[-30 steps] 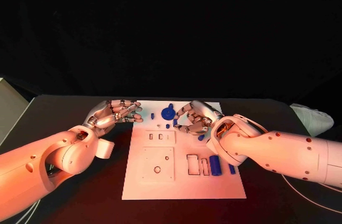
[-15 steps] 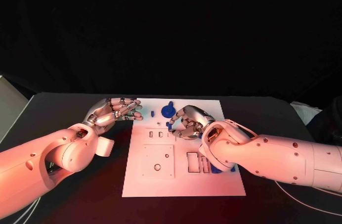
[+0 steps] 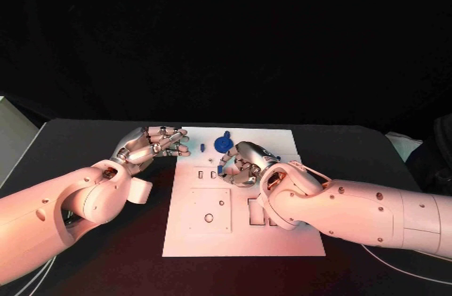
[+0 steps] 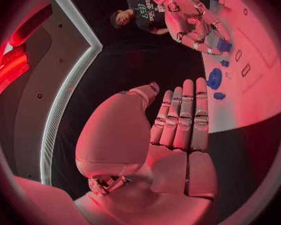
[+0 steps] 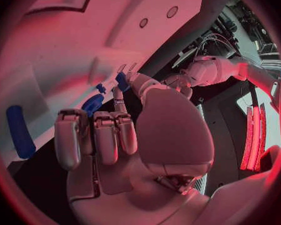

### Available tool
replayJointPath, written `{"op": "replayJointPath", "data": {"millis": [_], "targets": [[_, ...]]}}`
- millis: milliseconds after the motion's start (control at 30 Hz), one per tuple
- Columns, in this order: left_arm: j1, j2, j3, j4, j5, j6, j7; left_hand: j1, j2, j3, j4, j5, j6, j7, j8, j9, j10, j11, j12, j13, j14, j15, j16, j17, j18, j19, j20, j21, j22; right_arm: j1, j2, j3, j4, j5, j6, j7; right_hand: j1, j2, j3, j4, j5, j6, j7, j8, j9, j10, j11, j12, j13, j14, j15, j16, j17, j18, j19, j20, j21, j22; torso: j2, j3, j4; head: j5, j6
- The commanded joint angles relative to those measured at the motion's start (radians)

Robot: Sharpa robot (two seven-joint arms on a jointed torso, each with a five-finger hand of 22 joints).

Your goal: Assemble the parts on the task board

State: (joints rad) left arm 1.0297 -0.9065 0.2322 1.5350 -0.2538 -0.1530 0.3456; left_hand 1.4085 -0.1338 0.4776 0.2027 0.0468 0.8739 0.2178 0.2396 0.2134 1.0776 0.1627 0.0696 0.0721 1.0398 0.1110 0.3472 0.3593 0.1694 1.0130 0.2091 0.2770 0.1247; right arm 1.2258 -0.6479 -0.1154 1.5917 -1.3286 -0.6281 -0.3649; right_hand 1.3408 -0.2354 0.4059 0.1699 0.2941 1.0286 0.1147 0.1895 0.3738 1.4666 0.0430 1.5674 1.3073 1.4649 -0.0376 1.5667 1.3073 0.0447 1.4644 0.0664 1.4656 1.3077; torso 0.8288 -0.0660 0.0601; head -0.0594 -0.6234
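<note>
The right hand pinches a small blue part over the task board, small slots at its nine o'clock; the left hand, fingers together, holds nothing.

Black table: flat, dark top. On it, at the middle, lies the white task board (a rectangular plate with cut-out slots and small round holes), flat on the surface, with bare tabletop to both sides of the board and along its near edge.
</note>
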Motion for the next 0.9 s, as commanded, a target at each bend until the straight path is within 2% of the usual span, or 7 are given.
{"op": "replayJointPath", "data": {"millis": [33,400,633,900], "targets": [[0.0,0.0,0.001,0.003,0.0,0.02,0.005,-0.005,-0.001,0.005,0.0,0.003,-0.004,0.008,-0.003,0.001,-0.003,0.004,-0.005,-0.001,-0.008,0.0,0.004,0.001,0.011,-0.006,0.002,0.003,-0.001,-0.003,0.006,0.0,-0.002,-0.041,-0.009,-0.026,-0.009,0.0,0.0,0.004,0.0,0.001,-0.001,0.006,0.001,0.101,-0.009,0.0,0.26,0.106,-0.004,0.004,0.264,-0.012,0.06,-0.007,-0.003,0.133,0.0,-0.0008,-0.0003,0.002,-0.002],[0.0,-0.001,0.001,0.004,0.0,0.021,0.003,-0.005,-0.001,0.005,0.0,0.003,-0.004,0.008,-0.003,0.001,-0.003,0.004,-0.005,-0.001,-0.008,0.0,0.004,0.001,0.011,-0.006,0.002,0.003,-0.001,-0.009,0.014,-0.002,-0.012,-0.054,-0.003,-0.033,-0.009,0.0,0.0,0.004,0.003,0.0,-0.001,0.006,0.001,0.1,-0.009,-0.001,0.26,0.106,-0.003,0.004,0.264,-0.011,0.06,-0.007,-0.004,0.132,0.0,-0.0008,-0.001,0.002,-0.004],[0.0,-0.001,0.001,0.005,0.0,0.022,0.003,-0.005,-0.001,0.005,0.0,0.003,-0.004,0.008,-0.003,0.001,-0.003,0.004,-0.005,-0.001,-0.008,0.0,0.004,0.001,0.011,-0.006,0.002,0.003,-0.001,-0.014,0.018,-0.003,-0.014,-0.055,0.001,-0.031,-0.009,0.0,0.0,0.004,0.003,0.0,-0.001,0.006,0.001,0.1,-0.009,-0.001,0.26,0.106,-0.003,0.004,0.264,-0.011,0.06,-0.007,-0.004,0.132,0.0,0.0008,-0.0001,0.004,-0.006],[0.0,-0.002,0.001,0.005,0.0,0.022,0.002,-0.005,-0.001,0.005,0.0,0.003,-0.004,0.008,-0.003,0.001,-0.003,0.004,-0.005,-0.001,-0.008,0.0,0.004,0.001,0.011,-0.006,0.002,0.003,-0.001,-0.017,0.021,-0.004,-0.017,-0.055,0.002,-0.029,-0.009,-0.001,0.0,0.003,0.006,-0.002,0.0,0.006,0.001,0.1,-0.009,-0.001,0.259,0.106,-0.003,0.004,0.264,-0.011,0.06,-0.007,-0.005,0.132,0.0,0.0,-0.001,0.004,-0.007]]}}
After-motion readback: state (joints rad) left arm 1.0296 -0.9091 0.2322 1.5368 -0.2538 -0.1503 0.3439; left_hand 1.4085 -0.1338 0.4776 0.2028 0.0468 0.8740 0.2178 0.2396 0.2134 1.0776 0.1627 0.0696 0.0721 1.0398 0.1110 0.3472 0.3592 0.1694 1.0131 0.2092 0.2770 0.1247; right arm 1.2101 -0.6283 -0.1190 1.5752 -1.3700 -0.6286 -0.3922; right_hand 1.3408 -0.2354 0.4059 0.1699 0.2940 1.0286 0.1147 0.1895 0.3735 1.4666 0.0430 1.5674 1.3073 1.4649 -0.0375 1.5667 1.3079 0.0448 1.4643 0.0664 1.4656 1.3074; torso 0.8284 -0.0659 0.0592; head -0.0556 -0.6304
